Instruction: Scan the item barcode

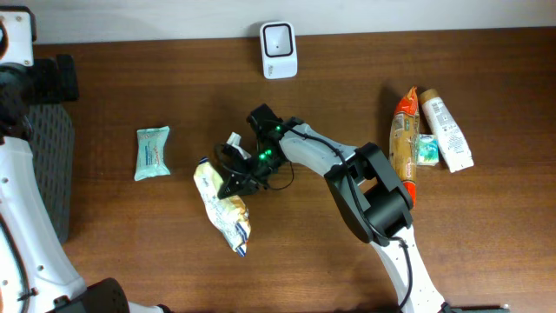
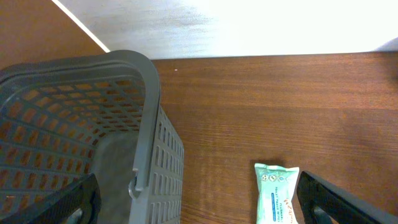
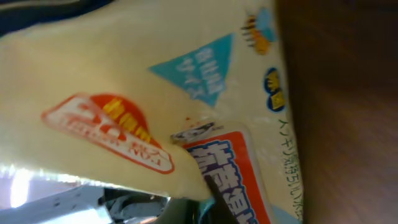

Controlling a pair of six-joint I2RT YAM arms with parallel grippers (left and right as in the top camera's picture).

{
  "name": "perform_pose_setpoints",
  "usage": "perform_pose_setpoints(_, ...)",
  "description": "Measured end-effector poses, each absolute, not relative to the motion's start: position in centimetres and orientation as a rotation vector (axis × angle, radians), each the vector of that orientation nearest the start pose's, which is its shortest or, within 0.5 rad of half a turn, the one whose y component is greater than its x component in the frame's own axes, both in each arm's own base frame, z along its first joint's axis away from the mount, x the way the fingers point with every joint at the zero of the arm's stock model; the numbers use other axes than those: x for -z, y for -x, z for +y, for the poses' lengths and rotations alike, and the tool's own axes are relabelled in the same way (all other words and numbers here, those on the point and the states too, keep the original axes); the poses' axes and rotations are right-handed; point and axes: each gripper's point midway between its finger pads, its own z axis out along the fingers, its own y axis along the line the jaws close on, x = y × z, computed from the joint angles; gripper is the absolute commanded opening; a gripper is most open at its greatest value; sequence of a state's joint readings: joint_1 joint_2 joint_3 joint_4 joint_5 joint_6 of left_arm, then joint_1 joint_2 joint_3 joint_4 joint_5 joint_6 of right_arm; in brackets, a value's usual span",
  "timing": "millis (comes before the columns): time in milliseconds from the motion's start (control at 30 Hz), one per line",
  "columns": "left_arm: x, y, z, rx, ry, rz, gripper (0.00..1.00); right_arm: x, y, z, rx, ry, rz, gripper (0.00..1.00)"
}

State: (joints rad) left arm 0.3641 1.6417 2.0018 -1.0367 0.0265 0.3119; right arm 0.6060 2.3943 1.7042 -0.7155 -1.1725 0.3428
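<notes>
You are gripping the crinkled cream-yellow snack bag at mid-table, with the right gripper pinching its far end and the left gripper hanging spread wide at the left. Letting go is coming next, leaving the bag flat on the table with the barcode side up.

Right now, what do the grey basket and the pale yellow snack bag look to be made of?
Basket: moulded grey plastic, matte, judging by its slotted lattice walls and thick smooth rim. Snack bag: probably thin printed plastic film, fairly glossy; it creases softly and catches glare.
</notes>
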Motion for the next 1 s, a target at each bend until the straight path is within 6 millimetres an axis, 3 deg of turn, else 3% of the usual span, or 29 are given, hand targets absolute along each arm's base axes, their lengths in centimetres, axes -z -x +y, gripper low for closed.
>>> perform_pose_setpoints(33, -36.5, -41.1, 15.2, -0.332, 0.045, 2.268, 0.99, -3.6, -29.2, 39.0, -1.788, 0.508, 3.0, 0.27)
perform_pose_setpoints(67, -36.6, -41.1, 15.2, -0.333, 0.044, 2.268, 0.99, -2.7, -29.4, 38.5, -1.697, 0.469, 3.054, 0.39)
perform_pose_setpoints(100, -36.5, -41.1, 15.2, -0.332, 0.045, 2.268, 0.99, -1.4, -30.0, 37.3, -1.531, 0.393, 3.133, 0.46)
perform_pose_setpoints(133, -36.5, -41.1, 15.2, -0.332, 0.044, 2.269, 0.99, -1.1, -30.4, 36.7, -1.474, 0.365, 3.155, 0.49)
perform_pose_setpoints(167, -36.5, -41.1, 15.2, -0.332, 0.045, 2.268, 0.99, -1.2, -30.8, 36.1, -1.427, 0.348, 3.16, 0.52)
perform_pose_setpoints(233, -36.5, -41.1, 15.2, -0.332, 0.045, 2.268, 0.99, -1.6, -33.5, 33.1, -1.222, 0.263, 3.177, 0.52)
perform_pose_setpoints(300, -36.6, -41.2, 15.2, -0.333, 0.045, 2.267, 0.99, -2.2, -35.9, 30.2, -1.005, 0.254, 3.177, 0.44)
perform_pose_setpoints(333, -36.5, -41.1, 15.2, -0.332, 0.045, 2.268, 0.99, -3.4, -37.0, 29.7, -0.932, 0.303, 3.135, 0.34)
perform_pose_setpoints(367, -36.6, -41.1, 15.2, -0.333, 0.045, 2.267, 0.99, -5.3, -37.4, 30.7, -0.899, 0.396, 3.066, 0.24)
perform_pose_setpoints(433, -36.5, -41.1, 15.2, -0.332, 0.045, 2.268, 0.99, -6.8, -36.2, 34.4, -0.857, 0.586, 2.962, 0.05)
perform_pose_setpoints(500, -36.5, -41.1, 15.2, -0.332, 0.045, 2.268, 0.99, -6.4, -33.7, 38.7, -0.734, 0.769, 2.875, 0.04)
perform_pose_setpoints(533, -36.5, -41.1, 15.2, -0.333, 0.044, 2.268, 0.99, -6.2, -33.0, 39.7, -0.678, 0.799, 2.854, 0.04)
perform_pose_setpoints(633, -36.5, -41.1, 15.2, -0.333, 0.044, 2.268, 0.99, -6.0, -33.6, 41.2, -0.588, 0.809, 2.768, 0.04)
perform_pose_setpoints(767, -36.5, -41.1, 15.2, -0.333, 0.044, 2.268, 0.99, -2.3, -34.1, 41.3, -0.539, 0.806, 2.801, 0.04)
perform_pose_setpoints(800, -36.5, -41.1, 15.2, -0.333, 0.044, 2.268, 0.99, -1.7, -34.2, 41.3, -0.532, 0.816, 2.802, 0.05)
perform_pose_setpoints(867, -36.5, -41.1, 15.2, -0.332, 0.045, 2.268, 0.99, -0.5, -34.9, 41.1, -0.482, 0.802, 2.796, 0.32)
perform_pose_setpoints(933, -36.5, -41.1, 15.2, -0.332, 0.044, 2.268, 0.99, -0.6, -35.7, 40.9, -0.434, 0.811, 2.766, 0.49)
perform_pose_setpoints(1000, -36.5, -41.1, 15.2, -0.332, 0.045, 2.268, 0.99, -1.4, -36.9, 38.8, -0.37, 0.79, 2.805, 0.5)
